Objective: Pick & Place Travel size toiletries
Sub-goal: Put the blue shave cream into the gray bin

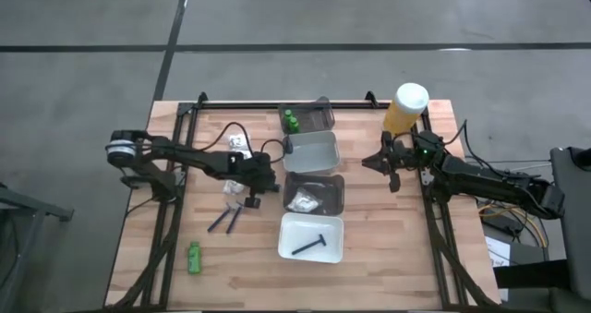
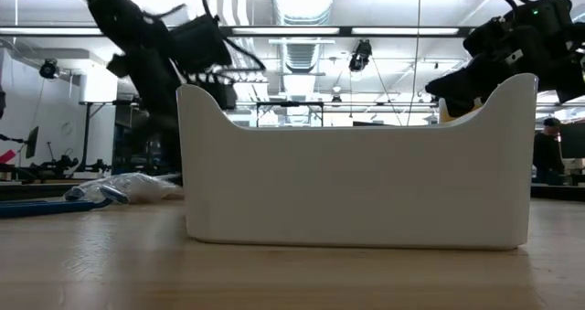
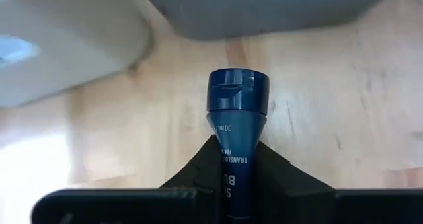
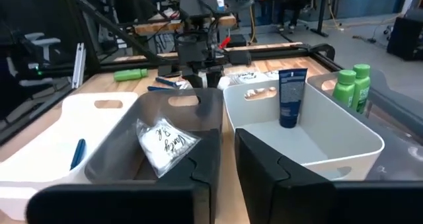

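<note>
The left gripper (image 3: 238, 168) is clamped on a dark blue tube (image 3: 236, 112) just left of the trays, low over the bench (image 1: 369, 267). The right gripper (image 1: 392, 162), right of the trays, is nearly closed and empty.

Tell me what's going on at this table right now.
The left gripper is closed on a dark blue tube just above the wood, next to the row of trays. The right gripper waits across the trays, by the yellow container. Two green bottles, a white packet and a razor already sit in trays. A loose green bottle and two blue sticks lie on the table.
</note>
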Action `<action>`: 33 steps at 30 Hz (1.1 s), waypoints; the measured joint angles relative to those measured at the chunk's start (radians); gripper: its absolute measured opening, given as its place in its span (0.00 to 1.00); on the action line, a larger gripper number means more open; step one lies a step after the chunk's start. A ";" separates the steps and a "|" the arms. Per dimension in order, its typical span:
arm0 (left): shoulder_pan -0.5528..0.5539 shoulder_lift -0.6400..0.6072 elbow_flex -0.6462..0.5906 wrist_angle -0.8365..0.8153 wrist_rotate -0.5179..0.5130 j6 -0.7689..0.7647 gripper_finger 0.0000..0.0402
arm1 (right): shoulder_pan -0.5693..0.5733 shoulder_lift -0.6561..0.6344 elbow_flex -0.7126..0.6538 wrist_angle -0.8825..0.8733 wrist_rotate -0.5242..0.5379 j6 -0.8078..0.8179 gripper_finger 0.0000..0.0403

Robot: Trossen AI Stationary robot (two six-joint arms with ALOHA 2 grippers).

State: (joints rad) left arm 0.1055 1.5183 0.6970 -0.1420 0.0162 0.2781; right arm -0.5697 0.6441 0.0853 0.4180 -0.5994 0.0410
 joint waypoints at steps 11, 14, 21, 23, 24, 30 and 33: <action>0.000 -0.224 0.043 -0.179 -0.072 -0.144 0.12 | 0.001 0.051 0.181 -0.234 0.135 -0.022 0.33; 0.000 -0.237 0.100 -0.221 -0.073 -0.204 0.12 | 0.002 0.108 0.246 -0.267 0.139 -0.018 0.40; 0.000 -0.222 0.234 -0.263 -0.076 -0.264 0.12 | 0.039 0.297 0.399 -0.287 0.158 -0.120 0.50; 0.000 -0.217 0.264 -0.262 -0.076 -0.265 0.12 | 0.060 0.355 0.439 -0.288 0.158 -0.162 0.51; 0.000 -0.214 0.278 -0.262 -0.078 -0.268 0.12 | 0.070 0.383 0.462 -0.288 0.158 -0.179 0.51; 0.000 -0.170 0.348 -0.234 -0.137 -0.307 0.12 | 0.128 0.549 0.583 -0.279 0.158 -0.222 0.49; 0.000 -0.133 0.383 -0.226 -0.158 -0.313 0.12 | 0.155 0.621 0.639 -0.279 0.157 -0.236 0.47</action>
State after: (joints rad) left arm 0.1055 1.3849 1.0804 -0.3684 -0.1423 -0.0347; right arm -0.4151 1.2647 0.7241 0.1391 -0.4428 -0.1948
